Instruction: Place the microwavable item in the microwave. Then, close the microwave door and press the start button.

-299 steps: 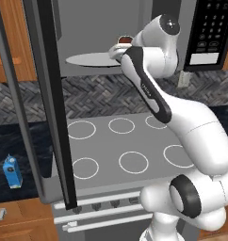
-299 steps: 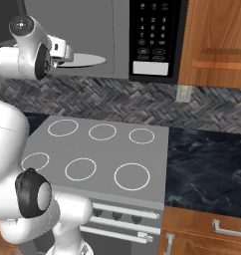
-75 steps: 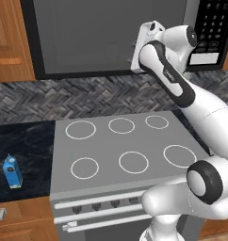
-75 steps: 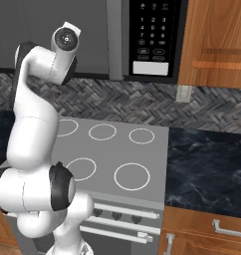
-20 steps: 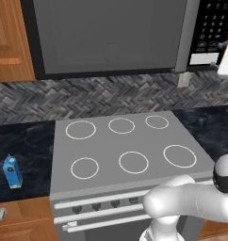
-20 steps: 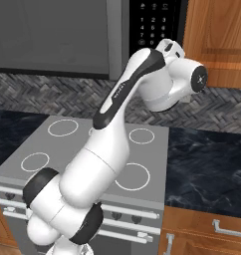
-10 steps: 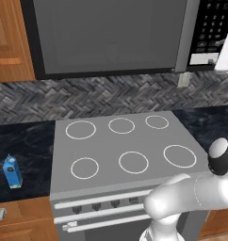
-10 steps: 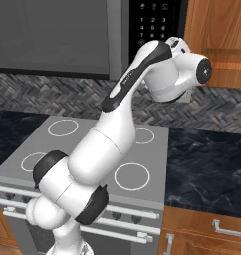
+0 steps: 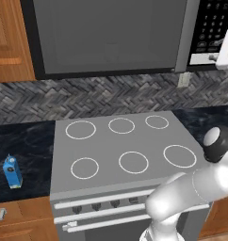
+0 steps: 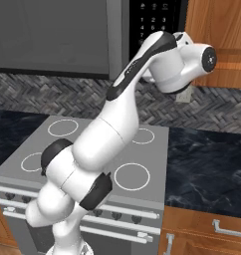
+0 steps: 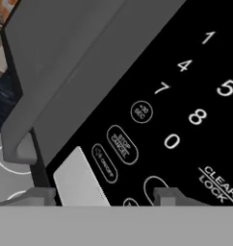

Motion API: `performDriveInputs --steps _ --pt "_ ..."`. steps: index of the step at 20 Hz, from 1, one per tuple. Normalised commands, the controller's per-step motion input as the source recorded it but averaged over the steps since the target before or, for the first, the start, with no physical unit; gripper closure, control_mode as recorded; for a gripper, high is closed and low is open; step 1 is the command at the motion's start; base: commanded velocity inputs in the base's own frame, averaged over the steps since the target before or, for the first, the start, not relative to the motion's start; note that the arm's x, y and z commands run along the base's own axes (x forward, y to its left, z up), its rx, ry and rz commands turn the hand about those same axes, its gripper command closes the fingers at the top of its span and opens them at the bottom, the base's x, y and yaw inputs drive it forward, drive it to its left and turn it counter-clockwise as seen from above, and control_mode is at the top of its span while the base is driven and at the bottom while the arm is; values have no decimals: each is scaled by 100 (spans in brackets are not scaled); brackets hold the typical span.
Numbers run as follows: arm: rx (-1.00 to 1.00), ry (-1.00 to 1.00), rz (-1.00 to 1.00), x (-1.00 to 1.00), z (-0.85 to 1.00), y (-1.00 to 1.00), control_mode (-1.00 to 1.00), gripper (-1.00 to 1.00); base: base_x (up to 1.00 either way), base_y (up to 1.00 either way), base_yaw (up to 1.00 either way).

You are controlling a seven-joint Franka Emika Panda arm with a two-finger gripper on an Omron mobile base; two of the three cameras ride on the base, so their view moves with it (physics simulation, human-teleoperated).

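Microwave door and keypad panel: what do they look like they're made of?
The microwave door looks like dark tinted glass in a black frame, smooth and faintly see-through. The keypad panel looks like glossy black plastic or glass with flat printed white digits and outlined keys, probably a touch membrane. The gripper hovers close to it.

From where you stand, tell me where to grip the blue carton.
Grip the carton across its flat body, below the peaked top, probably from above: it stands upright on the counter left of the stove, with straight parallel walls.

Dark marble countertop (image 9: 26, 141) w/ blue carton (image 9: 12, 172) upright, left of stove (image 9: 120, 150).
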Motion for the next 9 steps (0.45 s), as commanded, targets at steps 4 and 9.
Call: performDriveInputs --steps 4,9 --pt "0 1 0 30 -20 0 -100 -100 0 0 0" --pt "0 0 0 12 -33 13 -100 -100 0 0 0"
